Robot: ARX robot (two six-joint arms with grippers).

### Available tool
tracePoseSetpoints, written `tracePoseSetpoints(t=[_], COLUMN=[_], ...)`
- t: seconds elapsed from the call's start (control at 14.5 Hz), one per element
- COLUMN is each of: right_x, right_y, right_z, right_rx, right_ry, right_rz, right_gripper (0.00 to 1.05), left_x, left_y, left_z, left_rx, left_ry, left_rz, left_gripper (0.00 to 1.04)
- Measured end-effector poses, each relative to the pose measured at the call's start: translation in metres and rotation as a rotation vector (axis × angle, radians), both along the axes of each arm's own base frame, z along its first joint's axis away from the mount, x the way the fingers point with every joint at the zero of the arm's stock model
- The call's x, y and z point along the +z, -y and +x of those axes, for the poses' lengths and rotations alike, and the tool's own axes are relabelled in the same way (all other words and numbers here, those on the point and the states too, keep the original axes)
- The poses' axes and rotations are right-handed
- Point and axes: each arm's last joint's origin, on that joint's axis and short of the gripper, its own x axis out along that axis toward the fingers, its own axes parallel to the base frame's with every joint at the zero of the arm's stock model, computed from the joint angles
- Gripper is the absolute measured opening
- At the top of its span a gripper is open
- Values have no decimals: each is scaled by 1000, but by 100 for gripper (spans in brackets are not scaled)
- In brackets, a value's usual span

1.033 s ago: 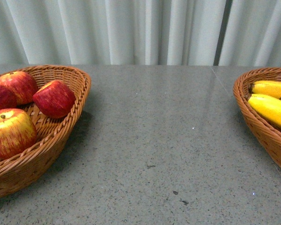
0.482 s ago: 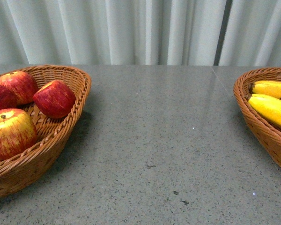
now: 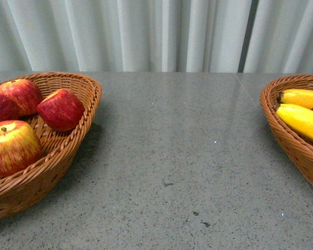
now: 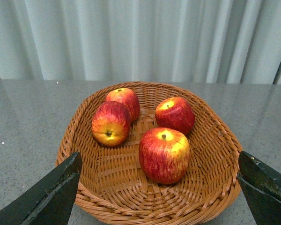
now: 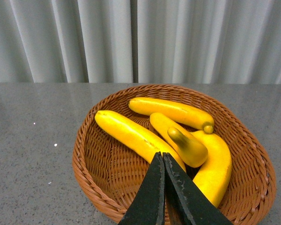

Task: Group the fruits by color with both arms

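Over the last second I saw nothing move. Left basket [image 3: 68, 151]: four apples [image 4: 164, 155], left tool [image 4: 157, 197] spread wide above. Bare tabletop [image 3: 177, 156] between. Right basket [image 5: 98, 173]: four bananas [image 5: 131, 133], right tool [image 5: 164, 161] pinched together, empty. I judged sorting complete.

A wicker basket [image 3: 73, 151] at the left of the grey speckled bench [image 3: 177, 156] holds four red apples [image 3: 60, 109], the nearest one [image 3: 13, 147] streaked with yellow and showing its stem. At the right edge a second wicker basket [image 3: 287, 138] holds yellow bananas [image 3: 302, 121]. Pale pleated curtains [image 3: 156, 34] hang behind the bench.
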Motion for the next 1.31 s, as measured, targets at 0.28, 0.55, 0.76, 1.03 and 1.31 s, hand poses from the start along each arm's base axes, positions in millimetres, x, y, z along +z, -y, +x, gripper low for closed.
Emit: tracePoseSetpoints(t=[0.28,0.55,0.76,1.03,1.31], right_x=[0,0,0,0,0], right_y=[0,0,0,0,0], right_z=[0,0,0,0,0], right_rx=[1,0,1,1,1], right_ry=[4,4,4,4,4], right_rz=[0,0,0,0,0], right_gripper=[2,32,68,97,98], left_x=[0,0,0,0,0], left_y=[0,0,0,0,0], left_z=[0,0,0,0,0], left_rx=[0,0,0,0,0], left_ry=[0,0,0,0,0], left_rz=[0,0,0,0,0], left_gripper=[98,98,98,98,98])
